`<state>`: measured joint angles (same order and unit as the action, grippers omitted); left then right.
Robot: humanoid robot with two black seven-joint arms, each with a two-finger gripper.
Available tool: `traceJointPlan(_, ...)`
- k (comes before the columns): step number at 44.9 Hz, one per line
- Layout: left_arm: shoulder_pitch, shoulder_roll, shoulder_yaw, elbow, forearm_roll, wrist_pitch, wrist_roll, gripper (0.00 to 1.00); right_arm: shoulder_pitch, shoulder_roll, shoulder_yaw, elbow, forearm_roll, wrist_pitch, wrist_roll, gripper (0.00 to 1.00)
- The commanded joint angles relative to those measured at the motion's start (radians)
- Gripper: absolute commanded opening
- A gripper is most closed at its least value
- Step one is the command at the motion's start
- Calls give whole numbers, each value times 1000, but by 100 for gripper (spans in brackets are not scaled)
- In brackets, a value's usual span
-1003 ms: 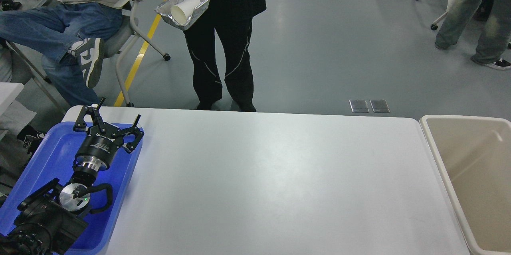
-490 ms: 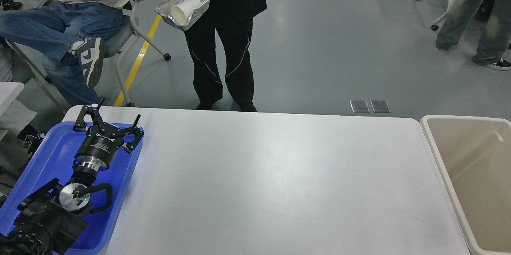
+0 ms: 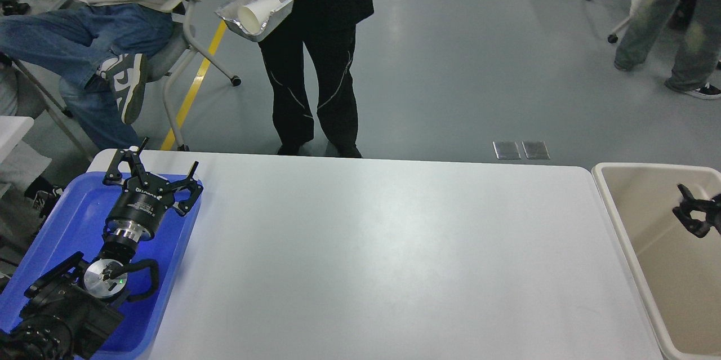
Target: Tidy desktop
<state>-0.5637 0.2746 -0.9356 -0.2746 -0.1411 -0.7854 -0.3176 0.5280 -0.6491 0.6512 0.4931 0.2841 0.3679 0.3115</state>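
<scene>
A wide white-grey desk (image 3: pixel 383 258) with rounded corners is seen, its smooth top reflecting some light. A blue tray (image 3: pixel 73 219) is laid on the left end of it, reaching the near and left edges. A beige bin (image 3: pixel 619 219) is set just beside the right end; whether it rests on the desk cannot be told.

white lettering on left gripper (image 3: pixel 152 171), unreadable

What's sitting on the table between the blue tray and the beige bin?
Nothing: in the head view the white-grey rectangular desktop is bare between the blue plastic tray and the beige rectangular bin.
</scene>
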Motion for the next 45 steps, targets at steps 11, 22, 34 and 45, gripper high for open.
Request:
traceJointPlan(11,1,0,0,0,0,0,0,100,-89,158,183,166,-218,-70,185,99)
traceJointPlan(22,-1,0,0,0,0,0,0,100,-91,200,163,173,-246,-147,300,99)
traceJointPlan(34,1,0,0,0,0,0,0,100,-85,210,156,177,-302,-145,304,99)
traceJointPlan(45,-1,0,0,0,0,0,0,100,-63,220,157,170,-306,-136,304,99)
